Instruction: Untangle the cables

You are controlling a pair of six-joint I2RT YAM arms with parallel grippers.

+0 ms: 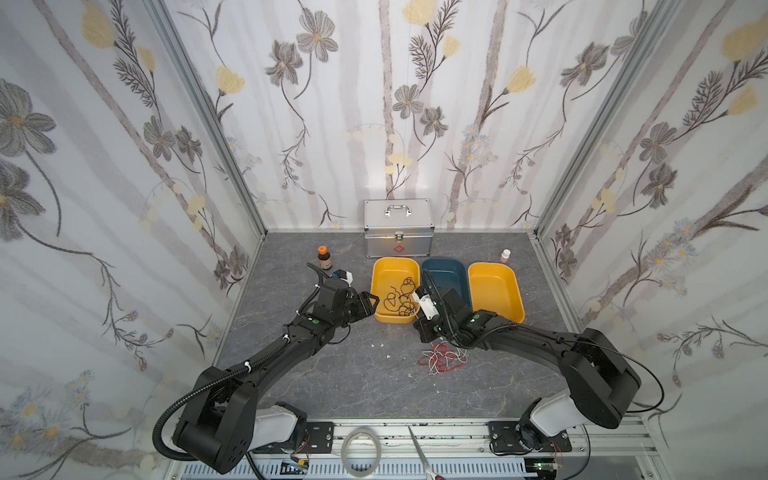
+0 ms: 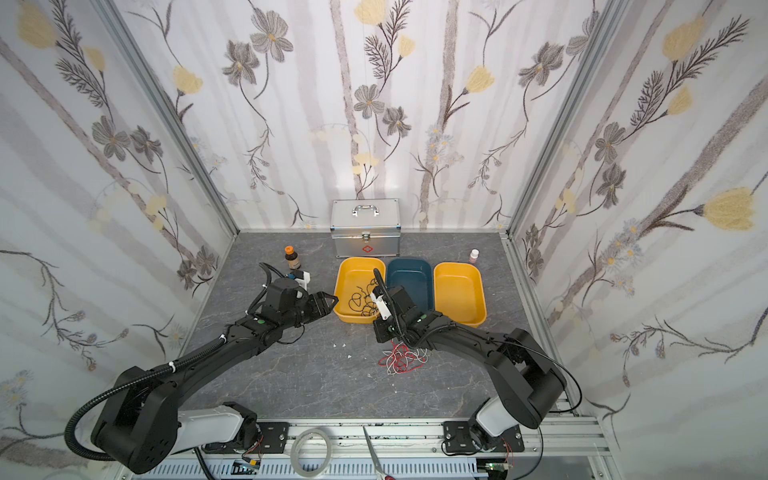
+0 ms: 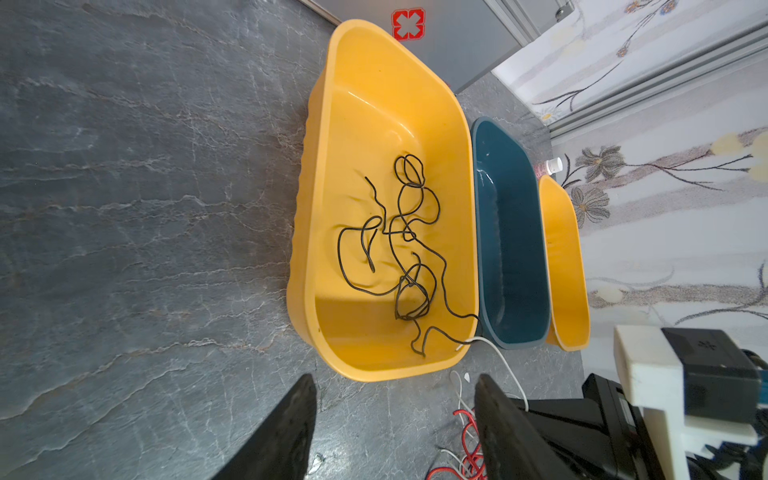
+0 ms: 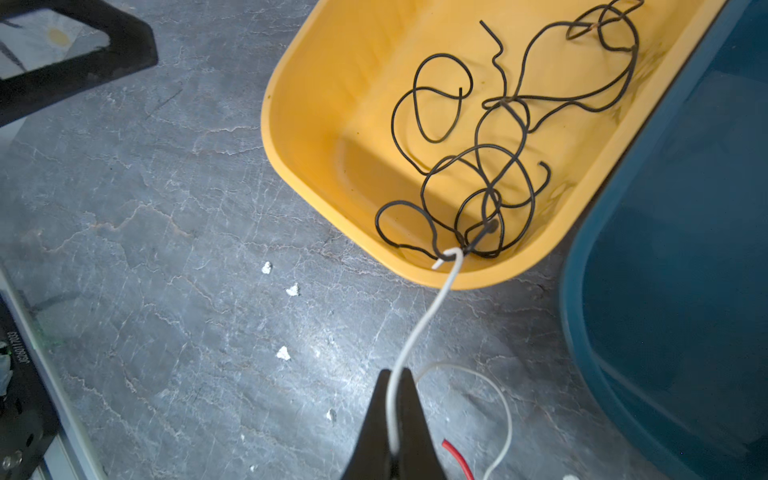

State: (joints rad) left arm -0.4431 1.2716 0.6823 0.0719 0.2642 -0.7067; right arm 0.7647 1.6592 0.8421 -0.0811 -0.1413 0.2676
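The right gripper (image 4: 395, 376) was pinched fully closed on the thin white cable (image 4: 422, 324). The cable ran from its fingertips up over the near rim of the yellow oblong plastic tub (image 4: 307, 137), which stood toward the rear edge of the grey marbled worktop (image 1: 332, 374). Its hooked end seemed to catch the thin black curly cable (image 4: 478, 166) coiled inside that tub, though the contact was hard to make out. The rest of the white cable lay tangled with the thin red cable (image 1: 442, 360) mid-worktop, just in front of the right gripper. The left gripper (image 3: 395, 380) had its jaws parted, holding nothing, just beside the tub's near left corner.
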